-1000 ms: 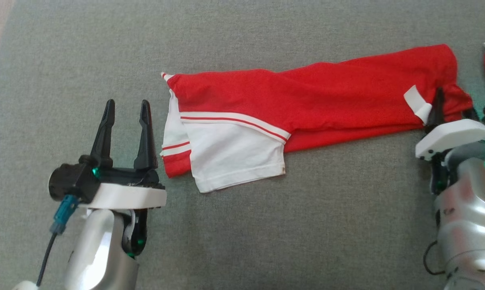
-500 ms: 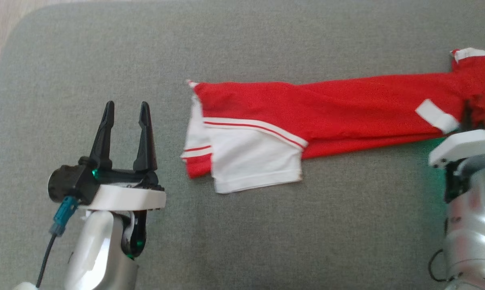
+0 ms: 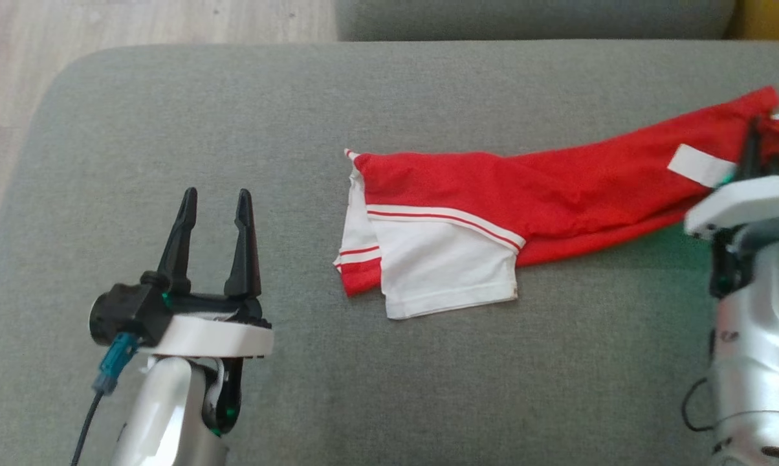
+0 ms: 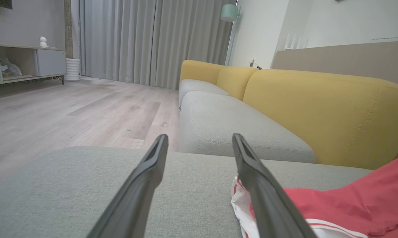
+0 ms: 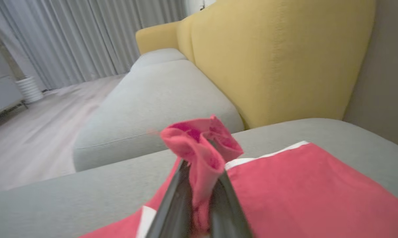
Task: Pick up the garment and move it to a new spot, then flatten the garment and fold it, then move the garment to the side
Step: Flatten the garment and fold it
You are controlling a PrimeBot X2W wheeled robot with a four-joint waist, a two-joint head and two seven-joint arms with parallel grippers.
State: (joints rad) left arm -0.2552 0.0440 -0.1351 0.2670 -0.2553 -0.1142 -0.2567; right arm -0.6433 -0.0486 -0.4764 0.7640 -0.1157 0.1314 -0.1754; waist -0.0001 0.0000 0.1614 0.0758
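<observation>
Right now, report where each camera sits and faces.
Head: atop the robot, looks down on the grey cushion; open left claw, right claw gripping the red-and-white garment.
Left wrist: behind the left claw, facing over the cushion to a yellow backrest.
Right wrist: behind the right claw, facing the garment it pinches.
Shared: all three show the garment.
</observation>
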